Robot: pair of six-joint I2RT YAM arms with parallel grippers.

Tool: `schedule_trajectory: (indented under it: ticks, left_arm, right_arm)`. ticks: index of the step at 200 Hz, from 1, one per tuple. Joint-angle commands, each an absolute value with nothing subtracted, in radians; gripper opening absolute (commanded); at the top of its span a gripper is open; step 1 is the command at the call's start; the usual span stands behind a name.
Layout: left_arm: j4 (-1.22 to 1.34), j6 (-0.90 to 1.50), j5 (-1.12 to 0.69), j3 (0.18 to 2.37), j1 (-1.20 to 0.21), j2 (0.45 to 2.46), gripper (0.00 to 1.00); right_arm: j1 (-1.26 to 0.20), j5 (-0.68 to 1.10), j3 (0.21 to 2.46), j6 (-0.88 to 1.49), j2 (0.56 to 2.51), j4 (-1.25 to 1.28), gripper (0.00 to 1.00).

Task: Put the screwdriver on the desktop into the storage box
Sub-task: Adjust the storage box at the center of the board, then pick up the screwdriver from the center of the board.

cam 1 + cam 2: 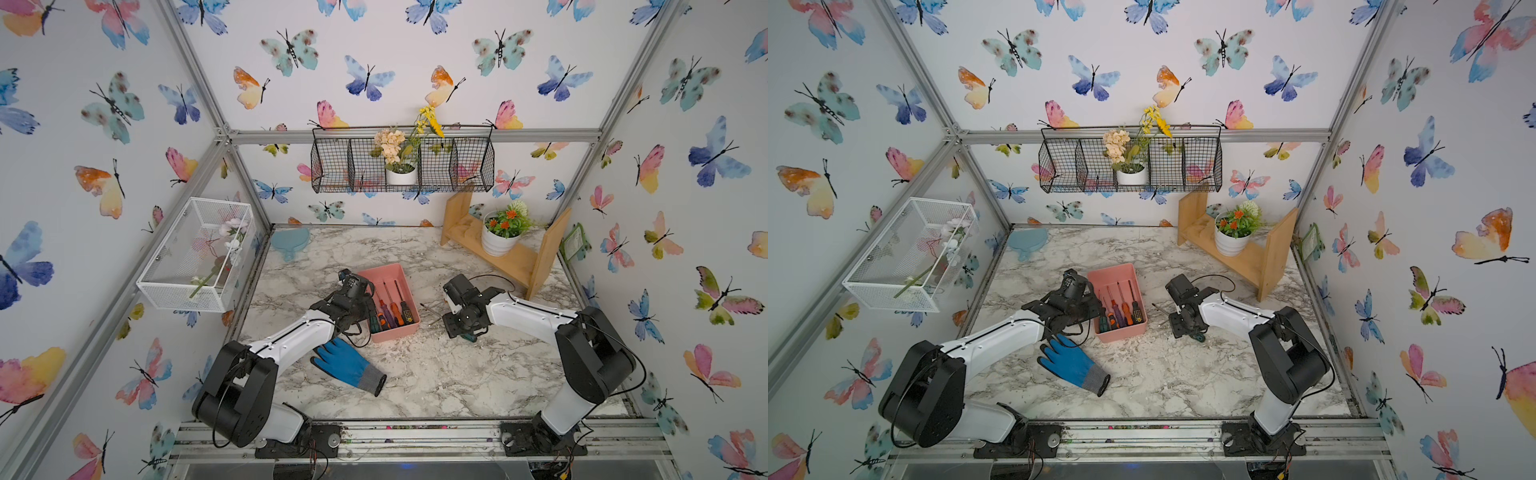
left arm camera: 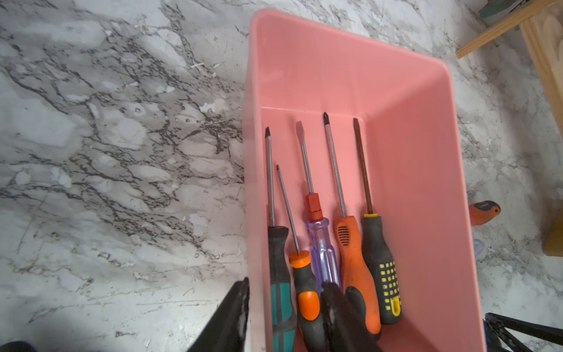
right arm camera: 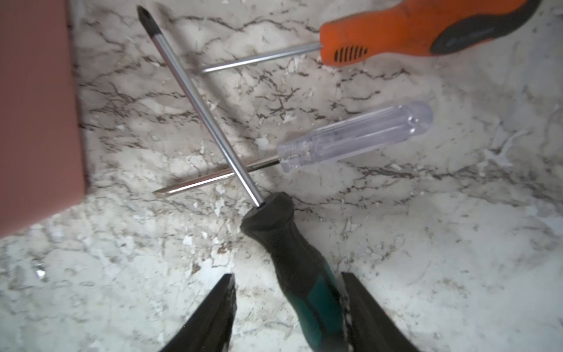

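Five screwdrivers (image 2: 355, 259) lie side by side in the pink storage box (image 2: 304, 61), tips toward its far end and handles bunched at the near end. Three more lie outside it on the marble desktop (image 3: 122, 274), just beside the box's right wall. The left gripper (image 2: 288, 283) hangs over the near end of the box with its fingers parted. One finger (image 2: 234, 311) is outside the side wall and the other sits inside above the handles, so the wall and two handles fall between them, and it grips nothing. The right gripper (image 3: 286, 274) is low over the desktop with its fingers spread on either side of the teal-handled screwdriver (image 3: 292, 243). One finger (image 3: 356, 304) is against the handle, while a clear gap separates the handle from the other finger, so it is not clamped. That tool's shaft points toward the box and crosses over the shaft of the clear-handled screwdriver (image 3: 356, 134). The orange-handled screwdriver (image 3: 396, 33) lies farther on, and its shaft tip reaches the same crossing shaft (whether the two touch I cannot tell). In both top views the box stands between the two arms, with a blue glove (image 1: 345, 363) lying flat near the left arm and a wooden shelf (image 1: 507, 257) at the back right.
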State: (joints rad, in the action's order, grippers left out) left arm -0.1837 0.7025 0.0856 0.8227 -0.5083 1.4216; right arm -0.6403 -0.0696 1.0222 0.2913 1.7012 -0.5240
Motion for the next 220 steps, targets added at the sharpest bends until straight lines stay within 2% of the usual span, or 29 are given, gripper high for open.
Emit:
schedule_trajectory:
  ticks: [1,70,101,137,192,220]
  left_arm:
    - [-0.202,0.716,0.121,0.839,-0.511,1.347,0.49]
    - [-0.233,0.784,0.153,0.792,-0.507,1.244,0.51]
    - [-0.236,0.801,0.153,0.775,-0.5,1.224,0.51]
    - [-0.245,0.795,0.158,0.781,-0.494,1.221,0.52]
    - [-0.262,0.787,0.16,0.784,-0.472,1.201,0.53]
    - [-0.26,0.8,0.158,0.775,-0.457,1.192,0.53]
  right_arm:
    - [-0.636,-0.051,1.011,0.272,1.725,-0.514,0.55]
    - [-0.637,-0.047,1.013,0.231,1.778,-0.534,0.44]
    - [-0.637,-0.037,1.004,0.226,1.771,-0.524,0.35]
    - [-0.638,0.0,0.996,0.218,1.769,-0.515,0.32]
    - [-0.64,0.011,0.997,0.23,1.659,-0.503,0.14]
    - [-0.64,-0.006,1.08,0.255,1.593,-0.562,0.07]
